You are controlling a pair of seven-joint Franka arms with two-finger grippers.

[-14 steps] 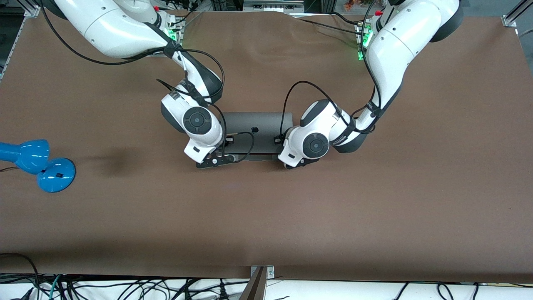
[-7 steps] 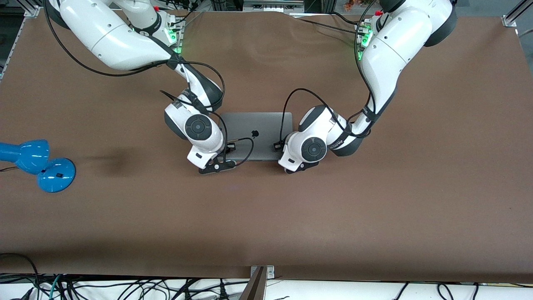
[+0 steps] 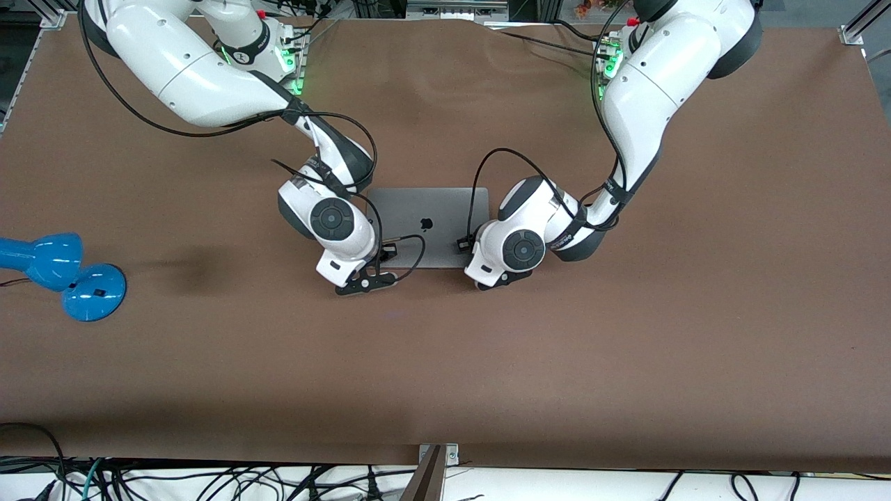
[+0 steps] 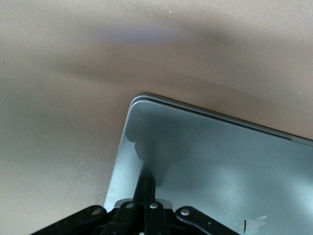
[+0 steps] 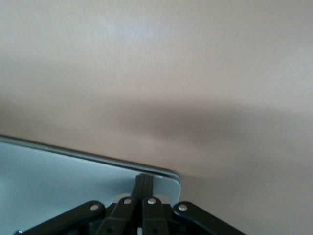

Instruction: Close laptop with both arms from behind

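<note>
Even overhead light fills the room. The brown table (image 3: 626,348) shows soft shadows under both arms. Both wrist views look hazy and washed out, and the laptop (image 4: 220,161) lid carries a dull sheen.

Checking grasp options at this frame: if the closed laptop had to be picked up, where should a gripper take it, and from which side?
The laptop lies shut and flat, lid up, so only its thin edges offer a pinch. Probably best is the edge nearest the front camera, approached low from that side. The left gripper and right gripper both have their fingers together, the right at one corner of that edge, the left on the lid farther back.
</note>
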